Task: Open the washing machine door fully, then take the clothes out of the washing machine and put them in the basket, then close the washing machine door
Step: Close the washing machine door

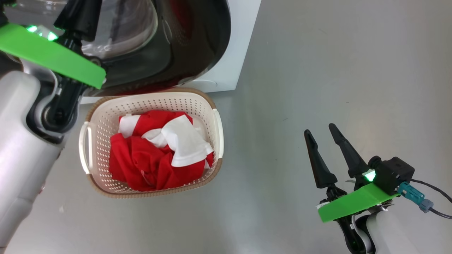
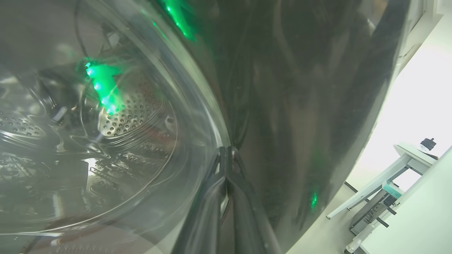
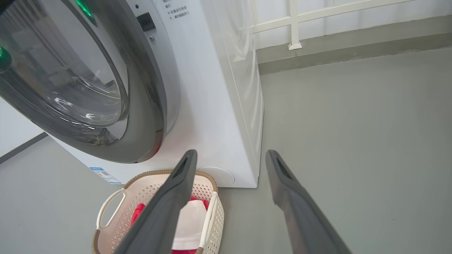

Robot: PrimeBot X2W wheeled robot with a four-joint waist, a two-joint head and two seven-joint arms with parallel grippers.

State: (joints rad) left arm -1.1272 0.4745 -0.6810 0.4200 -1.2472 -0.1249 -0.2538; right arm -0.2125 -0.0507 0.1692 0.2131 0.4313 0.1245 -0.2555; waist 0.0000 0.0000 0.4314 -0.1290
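Note:
The basket (image 1: 152, 94) sits on the grey floor in front of the washing machine (image 1: 233, 53), with the red and white clothes (image 1: 148, 158) bunched inside it. The washing machine door (image 1: 197, 42) stands partly open, swung out from the machine's front. In the left wrist view my left gripper (image 2: 226, 148) is shut, its tips pressed on the door's black rim (image 2: 300, 106) beside the glass window (image 2: 106, 141). My right gripper (image 1: 319, 129) hangs open and empty over the floor, right of the basket. Its wrist view looks past the open fingers (image 3: 176, 197) at the basket (image 3: 141, 192), clothes (image 3: 190, 218) and door (image 3: 141, 106).
My left forearm and its green plate (image 1: 53, 53) cross the upper left, above the basket's left side. A cable (image 1: 434, 197) trails from the right wrist. A white railing (image 3: 293, 24) runs behind the machine. White table legs (image 2: 388, 173) stand beyond the door.

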